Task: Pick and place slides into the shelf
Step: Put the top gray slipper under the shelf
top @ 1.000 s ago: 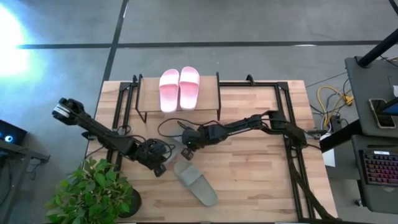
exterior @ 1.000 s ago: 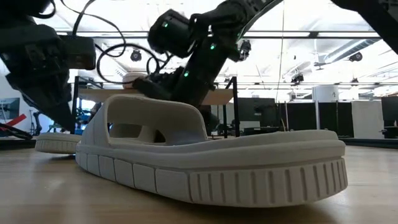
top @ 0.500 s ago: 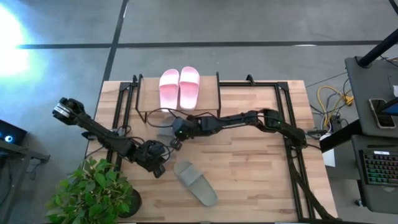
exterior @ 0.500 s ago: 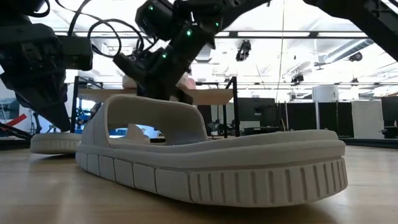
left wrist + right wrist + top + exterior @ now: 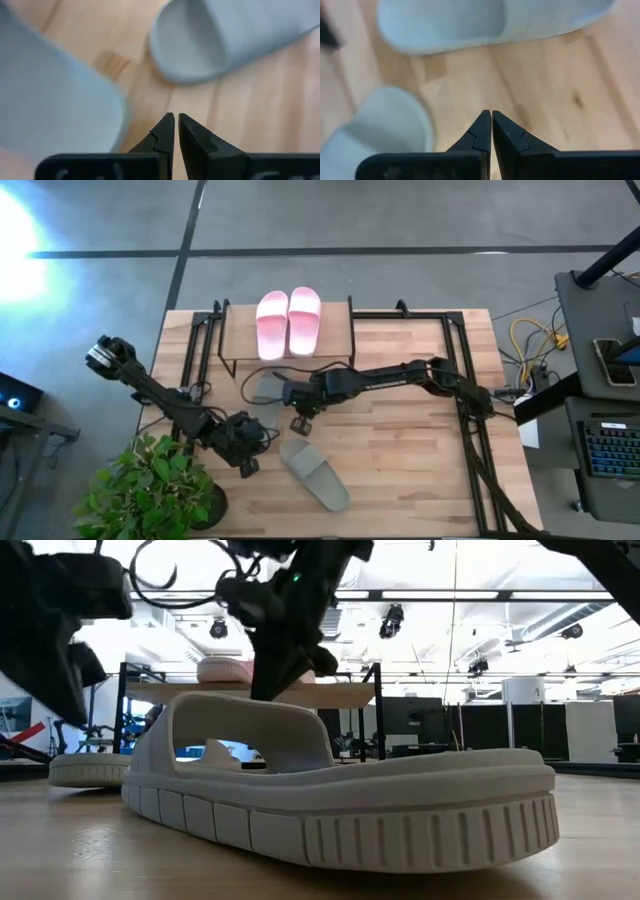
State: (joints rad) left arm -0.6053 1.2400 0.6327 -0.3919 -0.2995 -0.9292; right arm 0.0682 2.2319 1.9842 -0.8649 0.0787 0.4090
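Note:
The pale pink pair point(image 5: 288, 322) lies side by side on the shelf's point(image 5: 335, 330) wood top. One grey-green slide point(image 5: 314, 474) rests sole-down on the table near its near edge and fills the low view point(image 5: 340, 795). The second grey-green slide point(image 5: 264, 388) lies flat by the shelf's near side, small in the low view point(image 5: 85, 770). My right gripper point(image 5: 297, 423) point(image 5: 491, 113) hangs shut over bare wood between the two grey-green slides. My left gripper point(image 5: 248, 464) point(image 5: 176, 116) is shut, left of the near slide, touching nothing.
A potted plant point(image 5: 150, 495) stands at the table's near left corner, close to my left arm. Black frame rails point(image 5: 465, 395) run along the table's sides. Bare wood point(image 5: 400, 460) lies right of the near slide.
My right gripper swung toward the shelf and the table's left, then drew back toward the near edge. The second grey-green slide slid along the table toward the shelf's near side. My left gripper shifted slightly toward the near left corner.

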